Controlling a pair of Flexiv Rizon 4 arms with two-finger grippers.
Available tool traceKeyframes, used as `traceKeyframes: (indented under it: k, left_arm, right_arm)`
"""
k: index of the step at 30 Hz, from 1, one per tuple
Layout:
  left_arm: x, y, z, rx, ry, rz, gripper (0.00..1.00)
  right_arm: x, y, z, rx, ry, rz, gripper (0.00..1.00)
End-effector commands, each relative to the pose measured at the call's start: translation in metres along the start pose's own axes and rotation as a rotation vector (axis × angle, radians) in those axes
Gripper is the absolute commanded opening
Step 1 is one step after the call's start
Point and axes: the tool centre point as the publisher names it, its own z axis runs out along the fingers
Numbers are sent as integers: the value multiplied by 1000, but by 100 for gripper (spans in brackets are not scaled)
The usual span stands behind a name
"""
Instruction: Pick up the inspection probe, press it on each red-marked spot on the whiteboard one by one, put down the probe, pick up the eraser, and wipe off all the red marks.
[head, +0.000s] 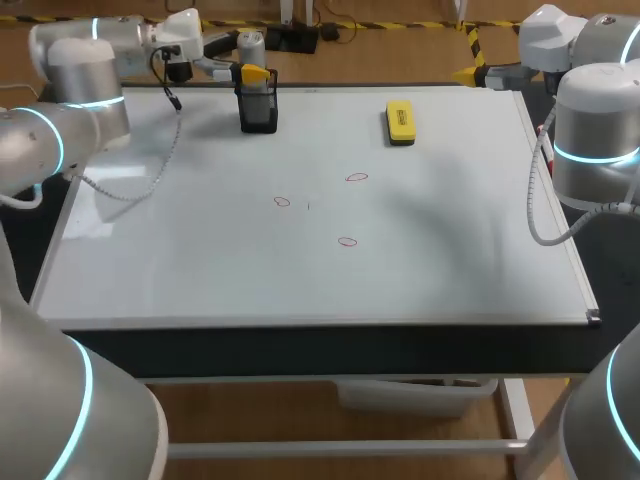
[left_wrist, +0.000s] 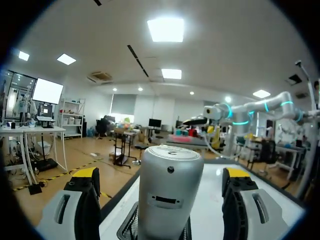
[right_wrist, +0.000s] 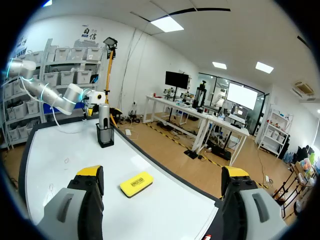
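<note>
Three red marks, one eraser, one probe; left gripper, right gripper: jaws apart.

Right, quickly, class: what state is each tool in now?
Left tool: open, straddling the probe, not gripping it.
Right tool: open, holding nothing.

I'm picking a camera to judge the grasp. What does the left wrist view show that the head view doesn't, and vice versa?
Only the left wrist view: clear gaps between the probe and both fingers of the open left gripper. Only the head view: three red marks and the yellow eraser. Both: the probe standing in its black holder on the whiteboard.
</note>
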Motion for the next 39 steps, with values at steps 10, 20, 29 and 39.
traceKeyframes:
  k: [10, 20, 29, 39]
  left_arm:
    - [-7, 0, 7, -46, 149, 19, 100]
    - [-8, 3, 2, -58, 118, 15, 100]
    - [-7, 6, 0, -62, 115, 16, 31]
    - [1, 4, -3, -59, 134, 29, 0]
  right_arm:
    - [0, 0, 0, 0, 1, 0, 100]
    - [0, 0, 0, 0, 1, 0, 100]
    - [0, 0, 0, 0, 1, 0, 100]
    - [0, 0, 0, 0, 1, 0, 100]
